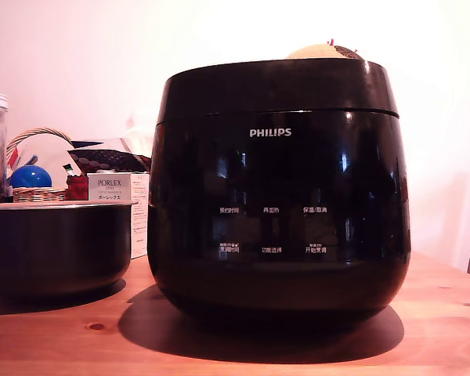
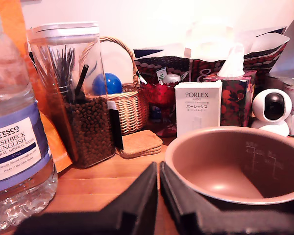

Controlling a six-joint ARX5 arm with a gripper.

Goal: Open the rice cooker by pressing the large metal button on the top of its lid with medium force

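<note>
Pincer [image 2: 159,196]: black padded fingers drawn almost together, only a thin slit between them, holding nothing. Seen in the wrist view alone; absent from the exterior view. Low over the wooden tabletop [image 2: 103,181], nowhere near the lid.

Rice cooker [image 1: 278,188]: glossy black, PHILIPS logo and two rows of white labels on the front, standing on the tabletop. Not visible from the wrist camera, so its bearing from the pincer cannot be told.

Lid [image 1: 278,82]: shut, seam closed all round. Metal button on top not visible from this low angle; a pale rounded shape shows just above the lid's edge, identity unclear.

Inner pot [image 2: 240,164]: brown-coated inside, just ahead of the pincer and off to one side, well out of the cooker. Appears in the exterior view as a dark bowl with a metal rim at that view's left, beside the cooker.

Further ahead of the pincer: water bottle [image 2: 17,142], clear jar of dark pellets [image 2: 83,98], wicker basket [image 2: 125,105] with a blue ball [image 2: 107,84], stacked cork coasters [image 2: 139,143], white PORLEX box [image 2: 198,108], tissue box [image 2: 237,95], small white camera [image 2: 272,110].

Progress, judged: nothing done. Left: travel to the cooker, rise above the lid, locate the button, press with closed tips at moderate force, confirm the lid springs up.
</note>
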